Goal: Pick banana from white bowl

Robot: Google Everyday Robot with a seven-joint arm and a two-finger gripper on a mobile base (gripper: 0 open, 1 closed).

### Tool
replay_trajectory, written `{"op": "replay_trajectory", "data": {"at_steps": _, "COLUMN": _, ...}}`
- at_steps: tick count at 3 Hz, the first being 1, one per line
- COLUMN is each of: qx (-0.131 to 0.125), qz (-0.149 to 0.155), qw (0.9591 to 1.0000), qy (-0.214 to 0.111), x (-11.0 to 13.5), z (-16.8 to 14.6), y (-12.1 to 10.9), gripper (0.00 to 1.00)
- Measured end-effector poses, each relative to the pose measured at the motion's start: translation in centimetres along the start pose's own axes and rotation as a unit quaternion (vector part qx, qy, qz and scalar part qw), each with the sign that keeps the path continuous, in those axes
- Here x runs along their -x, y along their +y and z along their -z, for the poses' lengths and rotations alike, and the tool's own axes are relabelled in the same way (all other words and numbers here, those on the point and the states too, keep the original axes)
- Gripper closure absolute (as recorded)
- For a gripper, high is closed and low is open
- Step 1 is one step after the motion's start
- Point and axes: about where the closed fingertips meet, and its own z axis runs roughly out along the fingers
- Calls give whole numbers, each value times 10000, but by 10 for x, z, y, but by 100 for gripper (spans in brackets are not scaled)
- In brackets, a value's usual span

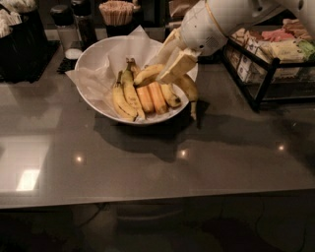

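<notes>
Firstly, cream-coloured two-finger gripper point(171, 74), on a white arm entering from upper right; jaws closed on the long, curved, brown-speckled yellow banana point(188, 87), gripped about mid-length.

Banana: one end over the heap of fruit, the other past the bowl's right rim, brownish stem pointing down toward the bench.

Wide, shallow round white bowl point(87, 50), directly beneath the gripper, lined with crinkled white paper point(89, 81).

Contents: shorter yellow bananas point(123, 96) at left, two stubby orange-tinted bananas point(151, 97) side by side at centre, one small speckled banana point(171, 95) just right of them.

Glossy dark grey bench point(147, 162), carrying the bowl.

Black wire rack of packets point(268, 54), right of the bowl.

Cup of pale wooden sticks point(117, 12) and dark shakers point(64, 19), behind the bowl.
</notes>
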Motion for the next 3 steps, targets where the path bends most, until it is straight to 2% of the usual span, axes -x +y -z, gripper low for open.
{"op": "replay_trajectory", "data": {"at_steps": 1, "qx": -239, "qz": -151, "qw": 9983, "qy": -514, "x": -11, "z": 20, "y": 30, "gripper": 100}}
{"op": "replay_trajectory", "data": {"at_steps": 2, "qx": -493, "qz": -520, "qw": 9947, "qy": -744, "x": -30, "z": 43, "y": 56, "gripper": 100}}
{"op": "replay_trajectory", "data": {"at_steps": 3, "qx": -493, "qz": -520, "qw": 9947, "qy": -744, "x": -30, "z": 43, "y": 56, "gripper": 100}}
